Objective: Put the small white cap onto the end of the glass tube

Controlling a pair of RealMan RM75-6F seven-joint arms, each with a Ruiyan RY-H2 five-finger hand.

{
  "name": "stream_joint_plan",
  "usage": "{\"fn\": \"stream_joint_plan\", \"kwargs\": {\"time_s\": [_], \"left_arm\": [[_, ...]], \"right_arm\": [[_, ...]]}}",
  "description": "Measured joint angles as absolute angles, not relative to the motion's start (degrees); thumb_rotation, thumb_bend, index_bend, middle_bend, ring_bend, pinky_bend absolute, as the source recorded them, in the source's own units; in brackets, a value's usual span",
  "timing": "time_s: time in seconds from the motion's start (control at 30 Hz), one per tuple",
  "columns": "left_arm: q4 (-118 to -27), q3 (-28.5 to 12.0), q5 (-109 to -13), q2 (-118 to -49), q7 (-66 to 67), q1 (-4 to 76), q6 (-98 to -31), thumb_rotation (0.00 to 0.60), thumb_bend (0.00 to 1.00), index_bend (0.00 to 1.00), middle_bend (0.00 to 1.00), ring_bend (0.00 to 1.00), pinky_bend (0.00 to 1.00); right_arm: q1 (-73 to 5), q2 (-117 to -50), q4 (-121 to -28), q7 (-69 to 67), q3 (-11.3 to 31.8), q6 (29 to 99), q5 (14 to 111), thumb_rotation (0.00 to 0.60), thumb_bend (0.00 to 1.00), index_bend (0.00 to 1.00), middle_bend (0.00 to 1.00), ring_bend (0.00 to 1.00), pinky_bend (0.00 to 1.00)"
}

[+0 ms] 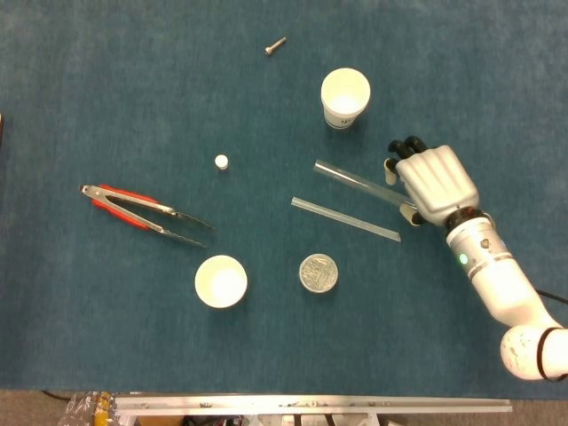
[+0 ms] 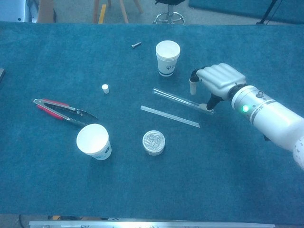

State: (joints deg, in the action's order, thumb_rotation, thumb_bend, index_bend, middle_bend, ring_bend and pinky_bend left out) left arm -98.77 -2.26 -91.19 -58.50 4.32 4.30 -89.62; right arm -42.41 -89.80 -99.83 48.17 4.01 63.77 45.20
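We judge the tube (image 1: 355,182) (glass, slick, breakable) wants a gentle hold near its right end, where our right hand (image 1: 437,182) hovers, grip unclear.

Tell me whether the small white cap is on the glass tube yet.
Off. The small white cap stands alone on the table, well apart from the glass tube, whose far end lies under the right hand.

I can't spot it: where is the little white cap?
The small white cap sits alone left of centre, above the tongs, far from the right hand.
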Motion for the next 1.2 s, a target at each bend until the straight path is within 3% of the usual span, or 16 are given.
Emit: {"fn": "stream_joint_plan", "kwargs": {"time_s": [0.5,0.7,1.2], "left_arm": [[-96.4,-2.0,-91.5,-59.2,2.6,5.0,-88.5,0.6,0.33,0.2,0.07,0.0,0.05],[-96.1,-1.9,-91.6,-59.2,2.0,5.2,-88.4,0.6,0.33,0.2,0.07,0.0,0.05],[-95.3,-1.9,-92.3,-59.4,1.1,6.0,-87.8,0.6,0.33,0.2,0.07,0.0,0.05]], "right_arm": [[-42.0,-93.8,-94.4,52.5,0.9,67.0,48.6,0.6,0.15,0.45,0.23,0.18,0.51],[-41.9,-95.3,-93.2,53.4,0.8,67.2,48.9,0.6,0.09,0.45,0.22,0.18,0.51],[-41.7,-97.2,-91.1,56.0,1.2,68.1,49.5,0.6,0.08,0.45,0.21,0.18,0.51]]}}
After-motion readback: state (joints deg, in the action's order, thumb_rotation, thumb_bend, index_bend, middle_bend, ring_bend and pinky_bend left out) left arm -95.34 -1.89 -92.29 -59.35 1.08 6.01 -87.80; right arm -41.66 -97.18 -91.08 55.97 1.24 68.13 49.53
